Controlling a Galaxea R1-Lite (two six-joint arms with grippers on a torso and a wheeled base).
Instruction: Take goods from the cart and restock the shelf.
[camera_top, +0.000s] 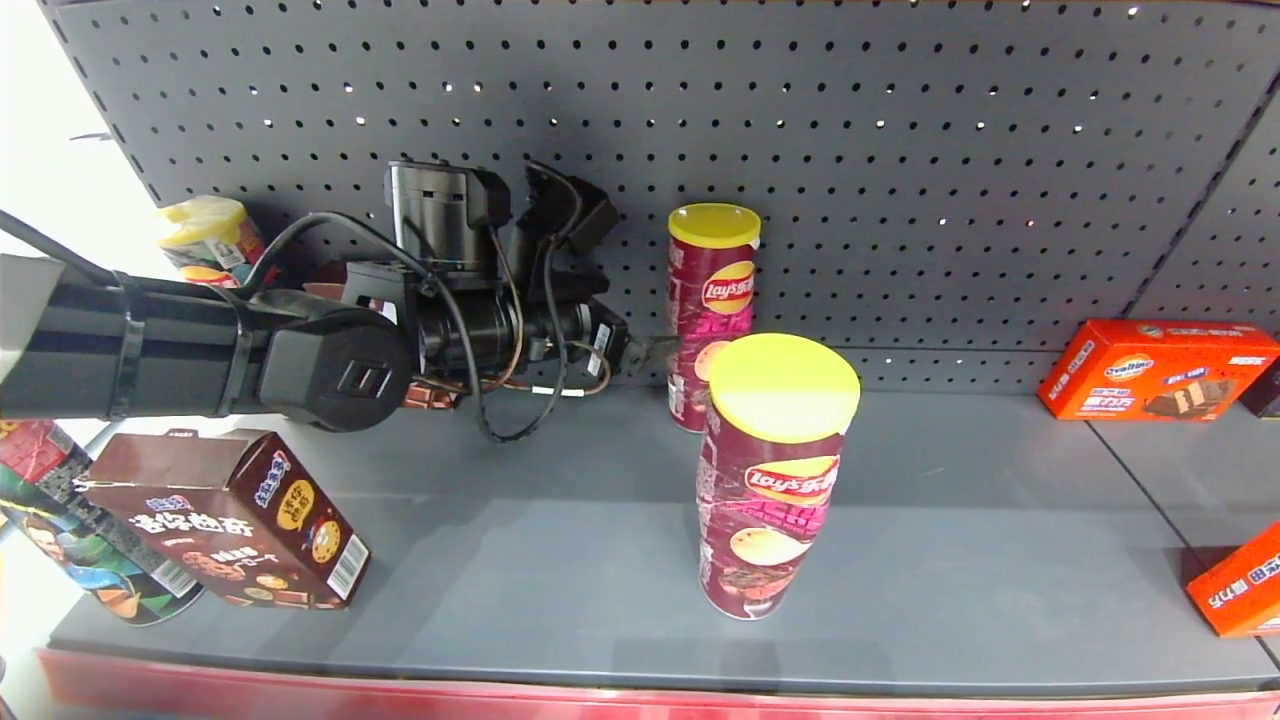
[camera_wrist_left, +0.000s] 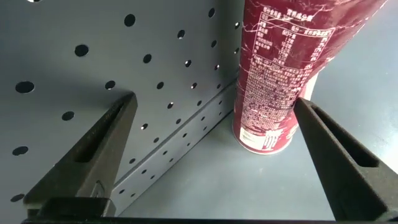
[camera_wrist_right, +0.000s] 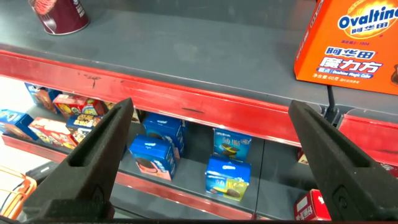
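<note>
While the left claw (camera_wrist_left: 214, 99) gapes, the rear can (camera_wrist_left: 273, 74) stands seemingly untouched.

A tall maroon chip can (camera_top: 712, 300) with a yellow lid stands upright at the far side of the grey shelf (camera_top: 980, 560), close to the pegboard back wall (camera_top: 900, 150). A matching second can (camera_top: 775, 480) stands upright nearer and slightly right, apart from it.

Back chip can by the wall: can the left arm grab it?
Probably yes. The left gripper is open and right next to the back chip can, with nothing between them.
</note>
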